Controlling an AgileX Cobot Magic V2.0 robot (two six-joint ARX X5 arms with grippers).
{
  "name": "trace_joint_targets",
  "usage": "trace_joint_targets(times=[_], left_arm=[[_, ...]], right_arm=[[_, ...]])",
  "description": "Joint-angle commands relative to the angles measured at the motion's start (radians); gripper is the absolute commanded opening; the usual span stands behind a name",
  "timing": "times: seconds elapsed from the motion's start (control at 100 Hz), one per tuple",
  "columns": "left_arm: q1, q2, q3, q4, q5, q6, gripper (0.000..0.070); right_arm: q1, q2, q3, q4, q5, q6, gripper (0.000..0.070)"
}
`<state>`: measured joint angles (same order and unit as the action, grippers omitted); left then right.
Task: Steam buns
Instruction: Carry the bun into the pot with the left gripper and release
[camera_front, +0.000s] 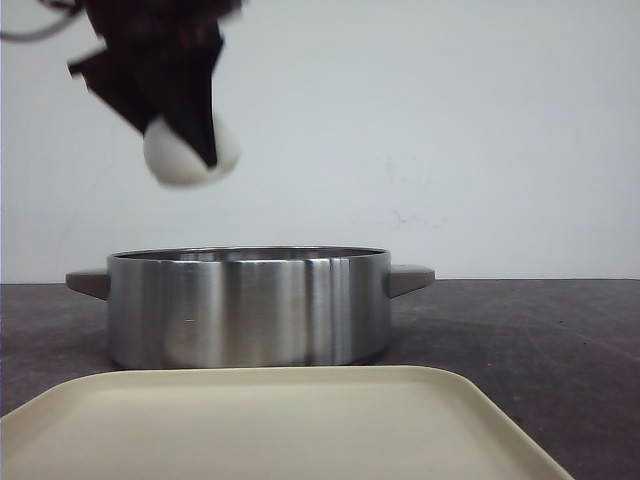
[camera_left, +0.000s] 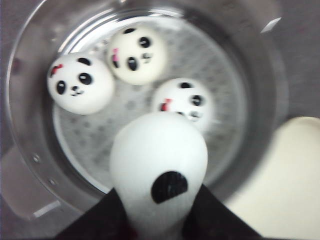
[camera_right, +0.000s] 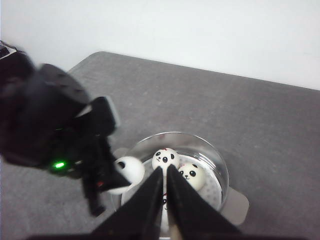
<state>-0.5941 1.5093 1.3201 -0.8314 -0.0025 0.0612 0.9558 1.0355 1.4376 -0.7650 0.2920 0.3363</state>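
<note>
While held over the pot (camera_front: 250, 305), fourth bun (camera_front: 190, 150) sits squeezed in the left gripper (camera_front: 185, 135), above three buns (camera_left: 137, 52) already on the steamer plate (camera_left: 220, 140). Right gripper (camera_right: 165, 190) empty, nearly closed, hovering close by. Could land on a neighbour and roll if released off-centre or from too high.

Four panda buns in all: three sit inside the pot, at (camera_left: 80, 82), (camera_left: 137, 54) and (camera_left: 185, 102), and one (camera_left: 159, 172) hangs above it. One steel pot (camera_front: 250, 305). One cream tray (camera_front: 270, 425). Two tools: the left tool (camera_front: 190, 140) and the right tool (camera_right: 165, 192).
</note>
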Motion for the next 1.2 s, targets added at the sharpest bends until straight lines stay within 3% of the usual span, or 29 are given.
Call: trace_joint_targets(times=[0.0, 0.49, 0.57, 0.73, 0.8, 0.86, 1.08, 1.19], left_arm=[[0.012, 0.049, 0.022, 0.022, -0.005, 0.043, 0.0008], [0.041, 0.278, 0.022, 0.076, -0.002, 0.096, 0.0019], [0.045, 0.285, 0.022, 0.079, -0.002, 0.095, 0.0090], [0.045, 0.285, 0.023, 0.095, -0.002, 0.089, 0.0428], [0.047, 0.285, 0.024, 0.094, -0.002, 0.083, 0.0528], [0.047, 0.285, 0.028, 0.093, -0.002, 0.083, 0.0563], [0.047, 0.285, 0.073, 0.064, -0.003, 0.082, 0.0570], [0.048, 0.283, 0.137, 0.014, -0.006, 0.025, 0.0568]], right_arm=[[0.011, 0.009, 0.019, -0.005, 0.005, -0.011, 0.0003], [0.011, 0.010, 0.016, -0.045, 0.031, -0.010, 0.0003], [0.011, 0.010, 0.016, -0.046, 0.031, -0.007, 0.0003], [0.011, 0.010, 0.016, -0.045, 0.037, -0.006, 0.0003], [0.011, 0.010, 0.016, -0.045, 0.055, -0.006, 0.0003], [0.011, 0.010, 0.016, -0.044, 0.056, -0.005, 0.0003], [0.011, 0.010, 0.016, -0.045, 0.057, -0.003, 0.0003], [0.011, 0.010, 0.016, -0.045, 0.057, -0.004, 0.0003]])
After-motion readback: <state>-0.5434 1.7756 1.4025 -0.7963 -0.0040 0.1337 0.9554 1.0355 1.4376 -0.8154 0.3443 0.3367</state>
